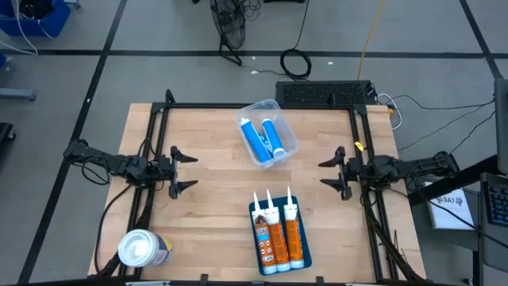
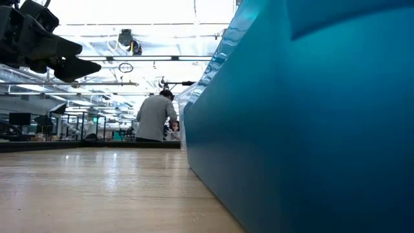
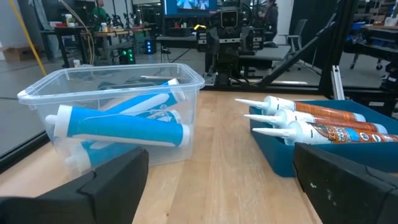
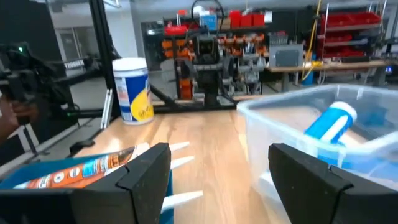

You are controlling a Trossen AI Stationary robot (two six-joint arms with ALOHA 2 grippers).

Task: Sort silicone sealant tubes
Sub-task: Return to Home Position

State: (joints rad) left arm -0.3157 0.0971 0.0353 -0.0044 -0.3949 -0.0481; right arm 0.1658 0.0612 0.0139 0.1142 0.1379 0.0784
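Blue-and-white sealant tubes [image 1: 262, 139] lie in a clear plastic bin [image 1: 271, 132] at the table's far middle; they also show in the left wrist view [image 3: 124, 124]. Three orange tubes [image 1: 278, 234] lie side by side in a blue tray [image 1: 279, 262] near the front, nozzles pointing to the far edge; they also show in the left wrist view [image 3: 323, 124]. My left gripper [image 1: 184, 171] is open and empty at the table's left. My right gripper [image 1: 333, 172] is open and empty at the table's right.
A fat white-topped canister [image 1: 141, 249] stands at the front left corner and shows in the right wrist view [image 4: 134, 90]. Bare wood lies between the two grippers. In the low view the blue tray's wall [image 2: 304, 116] fills the right side; a person [image 2: 155, 116] stands far behind.
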